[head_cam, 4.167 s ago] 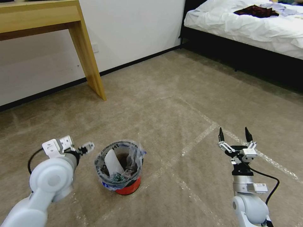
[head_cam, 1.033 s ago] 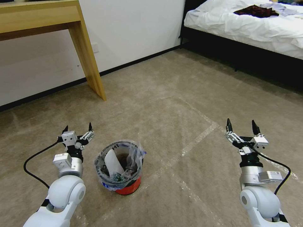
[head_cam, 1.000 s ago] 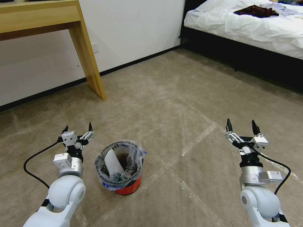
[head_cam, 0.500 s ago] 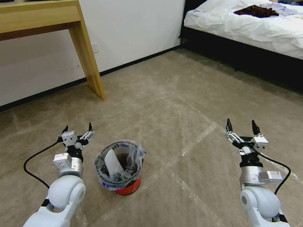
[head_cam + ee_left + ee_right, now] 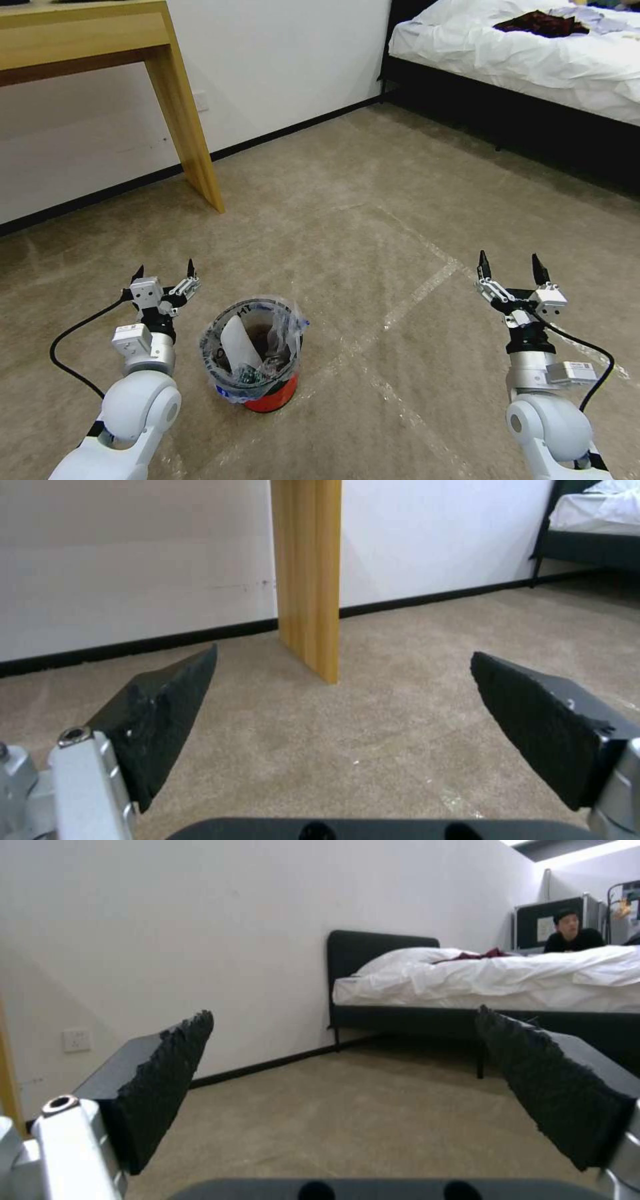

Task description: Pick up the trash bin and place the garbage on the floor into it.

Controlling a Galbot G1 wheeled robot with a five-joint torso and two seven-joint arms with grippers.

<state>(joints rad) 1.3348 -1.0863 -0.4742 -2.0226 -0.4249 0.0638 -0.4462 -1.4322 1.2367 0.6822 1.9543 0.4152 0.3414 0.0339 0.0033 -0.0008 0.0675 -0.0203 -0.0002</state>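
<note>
Wooden desk with an angled leg sits against the white wall, black-framed bed with white sheets further right.

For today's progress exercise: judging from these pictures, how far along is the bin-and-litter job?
Done: the trash bin stands on the floor with litter inside. In hand: nothing; the left gripper beside the bin and the right gripper farther off are open and empty. Left: no loose garbage shows on the carpet.

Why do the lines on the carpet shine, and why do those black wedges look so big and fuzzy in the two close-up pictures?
Head view: the tape lines on the floor catch room light, and the trash bin's bag glints too. Left wrist view: the open left gripper's fingers sit close to the lens, so they loom soft-edged. Right wrist view: likewise for the open right gripper.
</note>
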